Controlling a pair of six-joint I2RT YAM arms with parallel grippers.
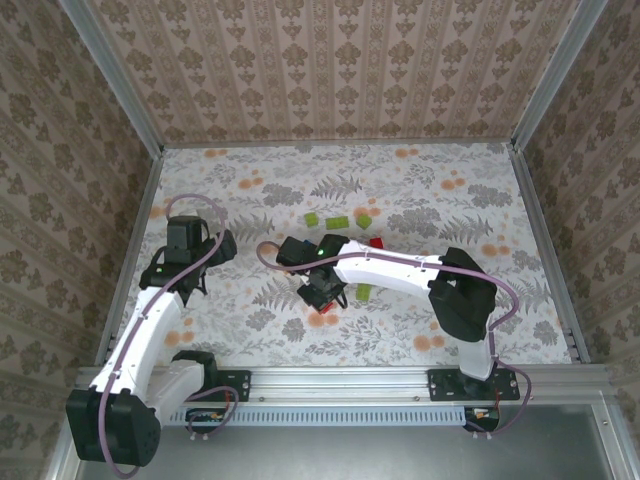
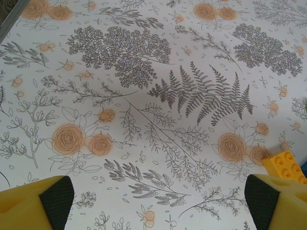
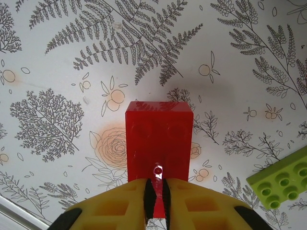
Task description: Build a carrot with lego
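2 grippers, 2 jobs: the right gripper (image 3: 157, 191) is pinching a red brick (image 3: 159, 139) by its near edge, I'd guess so the far end is free to press down. There's a green brick (image 3: 283, 182) at 4 o'clock. Meanwhile the left gripper (image 2: 160, 201) hangs spread wide, with an orange-yellow brick (image 2: 284, 163) at its 3 o'clock.

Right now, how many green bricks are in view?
4 green bricks: three in a row beyond the right arm, one beside the right gripper. The arm may hide more.

Red brick (image 3: 159, 141), lime-green brick (image 3: 282, 184), table (image 3: 72, 57) printed with grey ferns, orange roses.
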